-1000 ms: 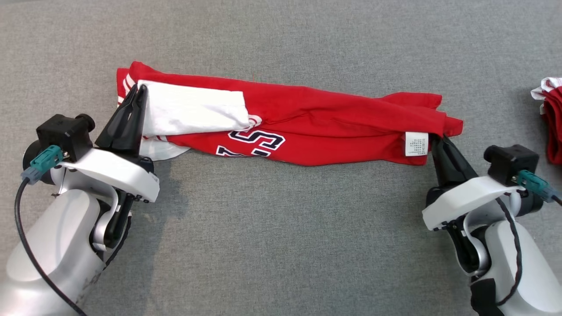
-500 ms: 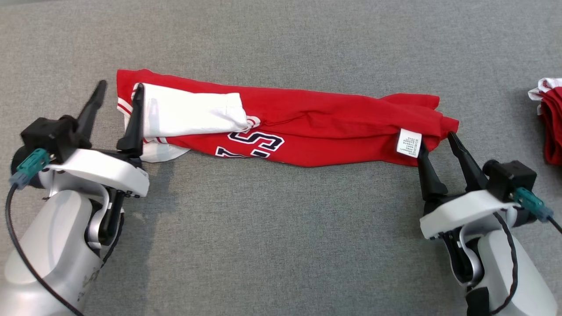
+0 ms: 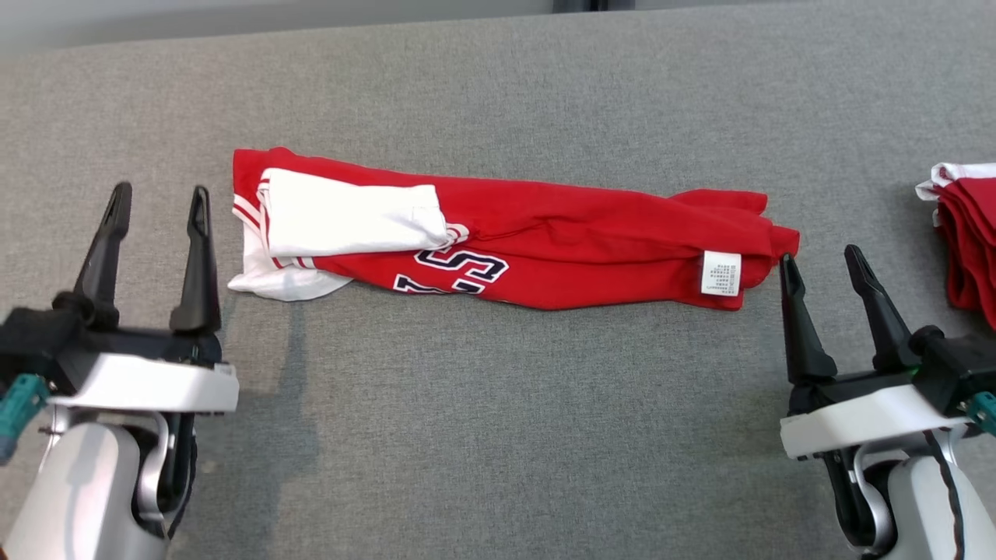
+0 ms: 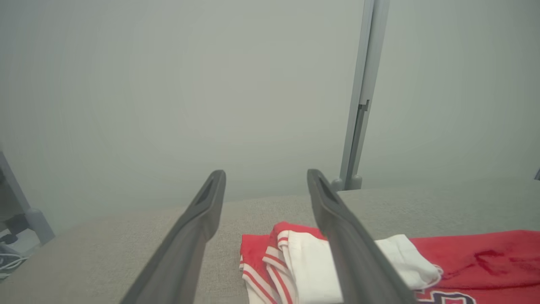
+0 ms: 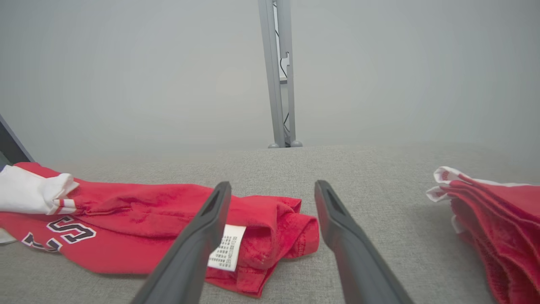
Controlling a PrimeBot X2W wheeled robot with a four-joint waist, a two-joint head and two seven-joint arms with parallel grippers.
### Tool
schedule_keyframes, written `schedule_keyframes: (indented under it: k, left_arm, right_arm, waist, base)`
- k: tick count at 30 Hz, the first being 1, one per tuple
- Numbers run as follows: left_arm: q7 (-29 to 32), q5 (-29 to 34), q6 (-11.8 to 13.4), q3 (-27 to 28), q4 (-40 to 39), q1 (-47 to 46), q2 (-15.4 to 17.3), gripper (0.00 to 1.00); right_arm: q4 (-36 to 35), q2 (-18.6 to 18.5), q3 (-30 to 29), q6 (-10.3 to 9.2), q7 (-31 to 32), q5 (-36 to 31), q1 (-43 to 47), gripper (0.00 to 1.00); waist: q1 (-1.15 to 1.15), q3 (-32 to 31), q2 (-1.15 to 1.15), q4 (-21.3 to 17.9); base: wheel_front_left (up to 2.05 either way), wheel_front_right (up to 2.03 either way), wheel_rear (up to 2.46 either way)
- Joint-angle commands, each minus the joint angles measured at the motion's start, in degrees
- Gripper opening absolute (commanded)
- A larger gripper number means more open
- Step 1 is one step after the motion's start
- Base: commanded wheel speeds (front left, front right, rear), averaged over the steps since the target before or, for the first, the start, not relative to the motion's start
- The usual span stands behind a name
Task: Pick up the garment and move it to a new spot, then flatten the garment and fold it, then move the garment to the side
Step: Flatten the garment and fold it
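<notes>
The garment (image 3: 545, 237) is a red shirt with white sleeves and dark letters, folded into a long band across the grey table (image 3: 498, 435); it also lies in the left wrist view (image 4: 476, 261) and the right wrist view (image 5: 139, 219). A white care label (image 3: 720, 273) sits near its right end. My left gripper (image 3: 159, 202) stands open to the left of the white sleeve end, apart from the cloth. My right gripper (image 3: 821, 260) is open just right of the garment's right end, holding nothing.
A second stack of red and white cloth (image 3: 965, 233) lies at the table's right edge, also in the right wrist view (image 5: 498, 219). A grey post (image 5: 278, 76) stands behind the table's far edge. Bare grey table stretches in front of the garment.
Both grippers opened, let go of the garment's ends and drew back toward me. The garment now lies free on the table. The head camera has shifted a little.
</notes>
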Motion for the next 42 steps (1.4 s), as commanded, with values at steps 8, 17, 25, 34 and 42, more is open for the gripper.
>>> schedule_keyframes:
  k: [8, 17, 25, 34, 42]
  left_arm:
    - [-0.3, 3.0, -1.9, 0.7, -2.0, 7.2, -1.0, 1.00]
    - [-0.3, 3.3, -2.8, -0.2, -0.6, 8.2, -1.0, 1.00]
    - [0.0, 2.9, -2.8, -0.7, 0.2, 7.7, -1.1, 1.00]
    - [0.1, 2.8, -3.5, -1.3, 0.0, 5.5, -0.5, 1.00]
    - [9.8, 0.6, -9.3, -5.7, 3.3, -5.8, 2.0, 1.00]
  right_arm:
    - [-7.6, -0.2, -2.0, -0.02, 3.6, -0.3, 6.5, 1.00]
    - [-11.2, -0.2, -2.8, -0.02, 5.9, -0.4, 8.8, 1.00]
    - [-11.7, -0.2, -2.9, -0.02, 6.4, 0.3, 9.2, 1.00]
    - [-11.7, -0.2, -2.4, -0.02, 6.7, 0.8, 8.8, 1.00]
    - [-11.9, -0.2, -1.1, -0.02, 6.2, 0.8, 6.3, 1.00]
  waist:
    - [0.00, -4.4, 0.00, 0.7]
    - [0.00, -5.5, 0.00, 1.1]
    - [0.00, -5.6, 0.00, 1.3]
    - [0.00, -4.8, 0.00, 1.3]
    - [0.00, -0.7, 0.00, 0.0]
  base:
    - [0.00, 0.00, 0.00]
    - [0.00, 0.00, 0.00]
    - [0.00, 0.00, 0.00]
    - [0.00, 0.00, 0.00]
    - [0.00, 0.00, 0.00]
